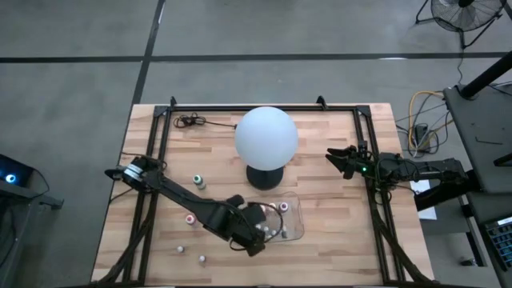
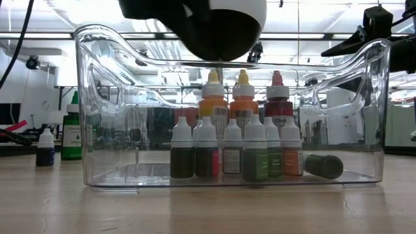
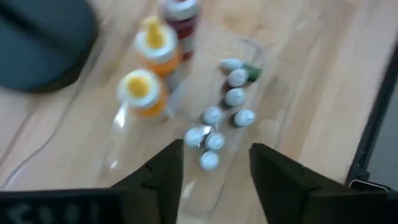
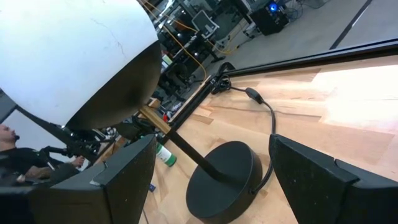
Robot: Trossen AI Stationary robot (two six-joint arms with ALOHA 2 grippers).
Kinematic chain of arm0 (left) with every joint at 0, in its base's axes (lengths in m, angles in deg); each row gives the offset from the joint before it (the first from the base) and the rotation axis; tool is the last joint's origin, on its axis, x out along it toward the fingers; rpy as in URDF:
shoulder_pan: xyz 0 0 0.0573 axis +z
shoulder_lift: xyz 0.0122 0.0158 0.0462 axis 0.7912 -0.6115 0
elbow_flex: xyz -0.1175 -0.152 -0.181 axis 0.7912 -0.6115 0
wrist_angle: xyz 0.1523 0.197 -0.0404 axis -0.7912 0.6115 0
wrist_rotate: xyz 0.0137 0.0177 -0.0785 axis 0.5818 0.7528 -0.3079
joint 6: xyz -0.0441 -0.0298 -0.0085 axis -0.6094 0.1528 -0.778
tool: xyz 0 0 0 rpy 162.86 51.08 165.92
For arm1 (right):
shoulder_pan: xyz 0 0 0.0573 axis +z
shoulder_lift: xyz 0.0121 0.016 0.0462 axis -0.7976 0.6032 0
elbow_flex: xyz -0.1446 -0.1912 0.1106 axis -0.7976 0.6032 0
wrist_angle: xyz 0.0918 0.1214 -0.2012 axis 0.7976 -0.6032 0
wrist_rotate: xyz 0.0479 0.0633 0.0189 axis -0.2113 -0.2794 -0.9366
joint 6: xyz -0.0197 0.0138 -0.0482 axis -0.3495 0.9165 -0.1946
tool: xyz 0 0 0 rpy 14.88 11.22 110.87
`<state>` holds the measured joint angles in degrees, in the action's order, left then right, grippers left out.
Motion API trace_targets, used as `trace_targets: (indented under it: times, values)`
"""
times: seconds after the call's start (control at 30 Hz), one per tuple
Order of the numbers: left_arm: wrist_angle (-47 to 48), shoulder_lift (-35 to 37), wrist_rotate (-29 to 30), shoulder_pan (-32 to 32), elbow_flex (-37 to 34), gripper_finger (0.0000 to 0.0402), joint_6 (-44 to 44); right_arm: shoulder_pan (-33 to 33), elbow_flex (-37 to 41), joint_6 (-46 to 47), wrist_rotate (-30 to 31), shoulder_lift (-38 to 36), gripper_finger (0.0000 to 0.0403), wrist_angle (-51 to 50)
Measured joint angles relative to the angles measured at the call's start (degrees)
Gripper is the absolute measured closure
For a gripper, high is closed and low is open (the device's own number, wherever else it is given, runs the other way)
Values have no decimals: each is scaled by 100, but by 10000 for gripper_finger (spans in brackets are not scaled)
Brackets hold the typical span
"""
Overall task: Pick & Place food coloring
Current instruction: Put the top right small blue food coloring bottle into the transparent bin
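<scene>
The food coloring bottles stand in a clear plastic tray point(image 1: 299, 218) at the table's near middle. Several small white-capped ones point(image 2: 232, 151) stand in front of three taller ones with orange, yellow and red caps point(image 2: 243, 97). One bottle point(image 2: 323, 166) lies on its side on the tray floor. My left gripper point(image 3: 217, 167) hovers open and empty over the tray's left part point(image 1: 258, 232), above the white caps point(image 3: 211, 116). My right gripper point(image 1: 334, 160) is open and empty at the right, facing the white globe lamp point(image 1: 266, 134).
Loose bottles stand on the wood left of the tray: a green one point(image 1: 198, 182), a pink-capped one point(image 1: 190, 218), and two near the front edge point(image 1: 180, 249) point(image 1: 202, 258). The lamp's black base point(image 4: 224, 177) stands just beyond the tray. A black cable point(image 1: 192, 122) lies at far left.
</scene>
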<state>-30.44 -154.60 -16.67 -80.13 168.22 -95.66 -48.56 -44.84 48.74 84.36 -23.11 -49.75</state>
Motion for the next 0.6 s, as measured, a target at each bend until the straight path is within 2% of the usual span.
trace_targets:
  times: [0.13,0.23,0.6]
  values:
    - [553,222,-24,21,0,209,-747,-1,1,0,0,-2,101,-1]
    - [877,398,25,28,0,194,-1150,0,0,1,-2,-1,101,0]
    - [2474,1008,612,25,-99,191,-2493,0,2,2,-2,-2,101,-2]
